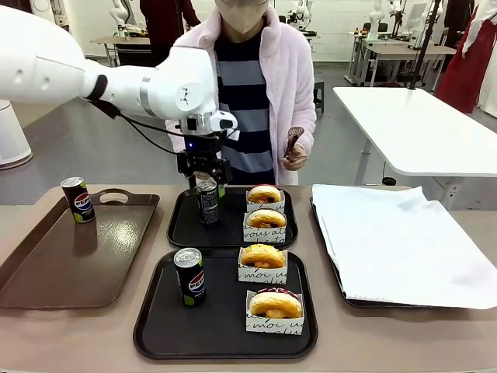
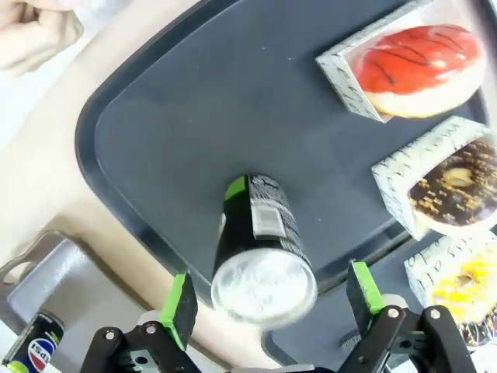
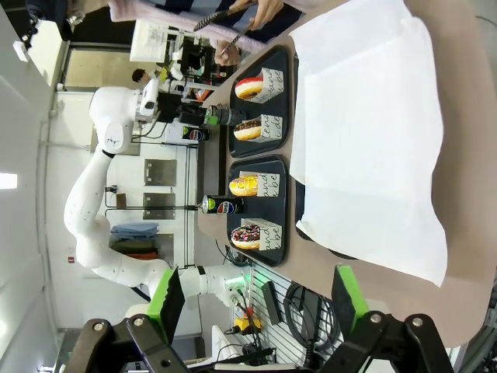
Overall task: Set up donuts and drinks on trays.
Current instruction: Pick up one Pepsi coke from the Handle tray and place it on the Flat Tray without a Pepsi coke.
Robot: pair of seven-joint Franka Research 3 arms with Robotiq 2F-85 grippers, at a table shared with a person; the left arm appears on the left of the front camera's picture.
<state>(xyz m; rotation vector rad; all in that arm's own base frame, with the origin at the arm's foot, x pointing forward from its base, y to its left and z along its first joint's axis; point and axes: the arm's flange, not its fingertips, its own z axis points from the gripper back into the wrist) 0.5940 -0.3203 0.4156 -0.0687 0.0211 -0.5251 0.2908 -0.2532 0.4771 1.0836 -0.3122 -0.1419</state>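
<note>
The left gripper (image 1: 203, 172) hangs directly over a Pepsi can (image 1: 207, 202) that stands upright on the far black tray (image 1: 180, 225), left of two sleeved donuts (image 1: 265, 193). In the left wrist view its fingers (image 2: 179, 309) are spread wide on either side of the can's silver top (image 2: 263, 284), touching nothing, so the can looks released (though whether the pads are fully clear of the rim is hard to judge from this angle). The main risk I see is a finger clipping the top during any sideways move: the can is slim and tall, and it would tip toward the donuts or off the tray's near edge.

The near black tray (image 1: 155, 311) already holds its can (image 1: 189, 276) and two donuts (image 1: 262, 256). A spare can (image 1: 78, 200) sits on the brown tray (image 1: 46, 264), well apart. The person's hand (image 1: 295, 155) holds something dark near the far tray, so a crossing reach could collide with the arm. The right gripper (image 3: 256, 299) has its fingers apart, empty, off to the side of the paper-lined tray (image 3: 373, 116).
</note>
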